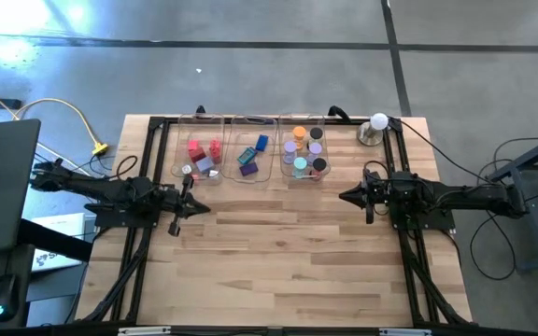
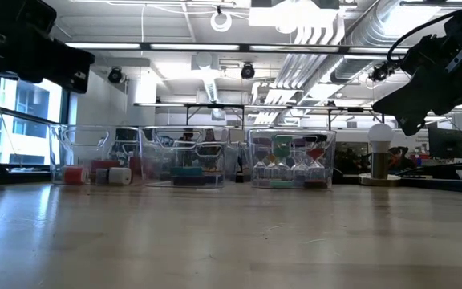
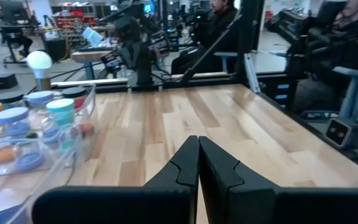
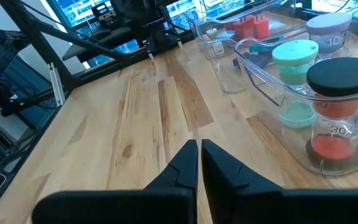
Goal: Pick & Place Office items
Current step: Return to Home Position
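The office items lie in three clear trays along the table's far side. Red and pink pieces (image 1: 196, 149) fill the left tray (image 1: 183, 140). Blue, teal and purple blocks (image 1: 250, 157) lie in the middle tray (image 1: 236, 131), and round capped pieces (image 1: 304, 154) stand in the right tray (image 1: 286, 129). The right wrist view shows a teal-capped one (image 4: 294, 56) and a black-capped one (image 4: 342, 76) up close. My left gripper (image 1: 204, 207) (image 3: 199, 140) hovers shut, near of the left tray. My right gripper (image 1: 342, 196) (image 4: 199, 144) hovers shut, near and right of the right tray. Neither holds anything.
A white ball on a metal base (image 1: 378, 128) stands at the far right corner. Black frame rails (image 1: 148, 140) run along the table's left, right and far sides. Bare wood (image 1: 278, 271) stretches from the trays to the near edge.
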You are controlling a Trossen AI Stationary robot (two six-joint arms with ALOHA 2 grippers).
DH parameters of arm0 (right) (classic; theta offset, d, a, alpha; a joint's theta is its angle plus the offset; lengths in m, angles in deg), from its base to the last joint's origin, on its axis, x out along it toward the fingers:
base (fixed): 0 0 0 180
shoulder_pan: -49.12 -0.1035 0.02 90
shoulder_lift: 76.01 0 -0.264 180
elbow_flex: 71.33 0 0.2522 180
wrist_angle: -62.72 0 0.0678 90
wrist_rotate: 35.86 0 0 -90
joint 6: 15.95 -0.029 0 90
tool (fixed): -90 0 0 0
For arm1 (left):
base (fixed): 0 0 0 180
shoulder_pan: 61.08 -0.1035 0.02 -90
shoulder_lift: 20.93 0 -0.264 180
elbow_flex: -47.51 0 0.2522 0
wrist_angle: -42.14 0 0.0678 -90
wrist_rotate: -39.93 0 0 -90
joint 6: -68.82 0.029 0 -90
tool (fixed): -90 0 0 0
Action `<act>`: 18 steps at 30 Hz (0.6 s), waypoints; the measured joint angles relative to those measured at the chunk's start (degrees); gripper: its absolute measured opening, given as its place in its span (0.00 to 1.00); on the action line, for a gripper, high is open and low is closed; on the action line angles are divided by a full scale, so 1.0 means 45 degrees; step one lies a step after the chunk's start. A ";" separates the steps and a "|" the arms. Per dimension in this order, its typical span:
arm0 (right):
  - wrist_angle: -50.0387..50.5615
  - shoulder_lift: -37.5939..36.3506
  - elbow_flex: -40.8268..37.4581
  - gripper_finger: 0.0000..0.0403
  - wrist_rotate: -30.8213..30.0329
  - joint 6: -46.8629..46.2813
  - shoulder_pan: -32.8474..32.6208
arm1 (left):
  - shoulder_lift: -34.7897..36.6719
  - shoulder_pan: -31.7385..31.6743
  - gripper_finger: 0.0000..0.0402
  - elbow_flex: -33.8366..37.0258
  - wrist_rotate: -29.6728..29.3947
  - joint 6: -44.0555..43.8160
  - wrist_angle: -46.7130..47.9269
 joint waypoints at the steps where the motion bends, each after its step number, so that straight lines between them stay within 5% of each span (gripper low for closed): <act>1: -0.0001 0.0000 0.0000 0.02 0.0000 0.0000 0.0000 | -0.0016 -0.0192 0.00 0.0000 0.0128 0.0023 0.0028; 9: -0.0005 0.0000 0.0000 0.03 0.0000 0.0005 0.0000 | -0.0024 -0.1488 0.00 0.0000 0.1652 0.0400 0.0215; 18: -0.0005 0.0000 0.0000 0.03 0.0000 0.0005 -0.0005 | -0.0024 -0.2087 0.00 0.0000 0.0105 -0.1789 0.0539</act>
